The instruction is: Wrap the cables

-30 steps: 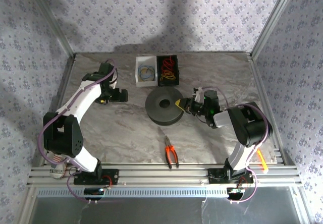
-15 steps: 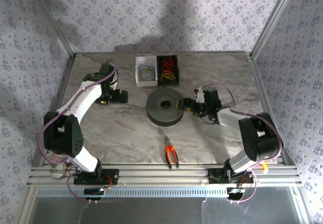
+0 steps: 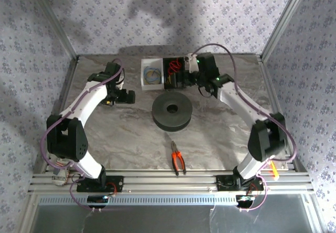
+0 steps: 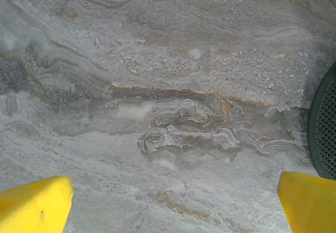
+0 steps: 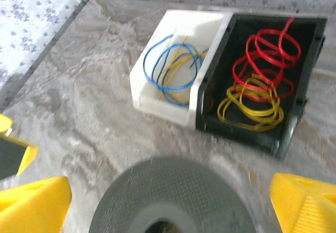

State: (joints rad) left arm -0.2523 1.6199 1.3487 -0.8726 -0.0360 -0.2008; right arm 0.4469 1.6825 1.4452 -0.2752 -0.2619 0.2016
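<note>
The cables (image 5: pixel 260 81), loose red and yellow loops, lie in a black bin (image 5: pixel 307 112) at the back of the table. In the top view the cables (image 3: pixel 173 67) are partly covered by my right gripper (image 3: pixel 181 76), which hangs over that bin. My right gripper (image 5: pixel 168 207) is open, with its yellow fingertips (image 5: pixel 34 201) wide apart and nothing held. A dark grey spool (image 3: pixel 171 111) lies flat at mid-table; the spool (image 5: pixel 173 191) shows low between those fingertips. My left gripper (image 3: pixel 126 97) is left of the spool. It (image 4: pixel 170 204) is open over bare marble.
A white bin (image 5: pixel 176 20) holding a blue-and-yellow wire coil (image 5: pixel 168 67) touches the black bin's left side. Orange-handled pliers (image 3: pixel 177 158) lie near the front edge. Metal frame posts and patterned walls close in the table's sides and back. The spool's rim (image 4: pixel 325 128) edges the left wrist view.
My right gripper has opened and swung up and back, from beside the spool's right side to over the black bin. The left arm has barely moved.
</note>
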